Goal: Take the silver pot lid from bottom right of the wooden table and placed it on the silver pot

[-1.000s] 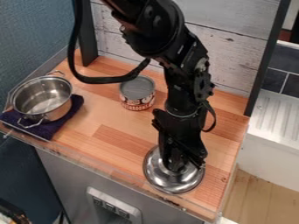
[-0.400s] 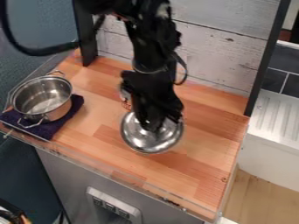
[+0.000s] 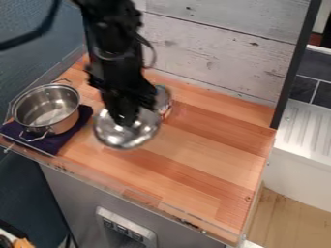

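My gripper (image 3: 127, 120) is clamping the lid (image 3: 121, 138) above the table (image 3: 194, 155), just beside the open pot (image 3: 46, 109), so the pickup is looking done, while centring and lowering are remaining.

Wooden tabletop (image 3: 194, 164), butcher-block style, strips in lighter and darker orange-brown, grain running at slant. Low clear rim along front edge, also up left side. Near front left corner: dark purple cloth (image 3: 61, 144), laid flat, reaching left edge. Silver pot (image 3: 48, 111) upright on cloth, uncovered, bare metal inside, wire loop handles at back and front. Farther back, right of pot, well apart from it: tin can (image 3: 165, 99) directly on wood, partly hidden, reddish patterned label.
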